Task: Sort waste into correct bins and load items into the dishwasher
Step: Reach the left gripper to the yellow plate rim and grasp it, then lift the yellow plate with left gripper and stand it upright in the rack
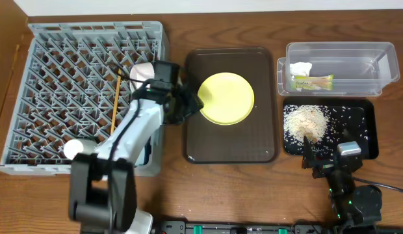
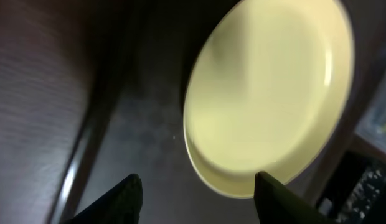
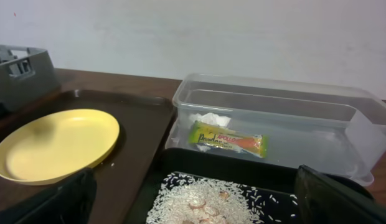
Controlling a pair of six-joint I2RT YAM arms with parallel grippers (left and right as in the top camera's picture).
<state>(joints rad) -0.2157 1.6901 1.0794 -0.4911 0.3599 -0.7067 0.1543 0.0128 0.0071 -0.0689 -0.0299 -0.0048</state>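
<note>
The round yellow plate (image 1: 227,97) lies on the dark brown serving tray (image 1: 231,148). My left gripper (image 1: 192,104) is open at the plate's left rim. In the left wrist view its jaws (image 2: 198,186) are spread, one finger over the edge of the plate (image 2: 268,93). The clear tub (image 1: 367,65) holds the white tissue (image 1: 300,68) and the green-yellow wrapper (image 1: 313,82). The black tray (image 1: 365,133) holds the rice scraps (image 1: 307,122). My right gripper (image 1: 325,157) is open and empty at that tray's near edge. The chopsticks (image 1: 116,101) and white bowl (image 1: 144,70) sit in the grey dish rack (image 1: 58,91). The light blue bowl is hidden.
The right wrist view shows the plate (image 3: 56,143), the tub (image 3: 274,102) with the wrapper (image 3: 229,140) and tissue (image 3: 208,119), the rice (image 3: 211,199) and the rack's corner (image 3: 22,74). My left arm lies across the rack's right edge.
</note>
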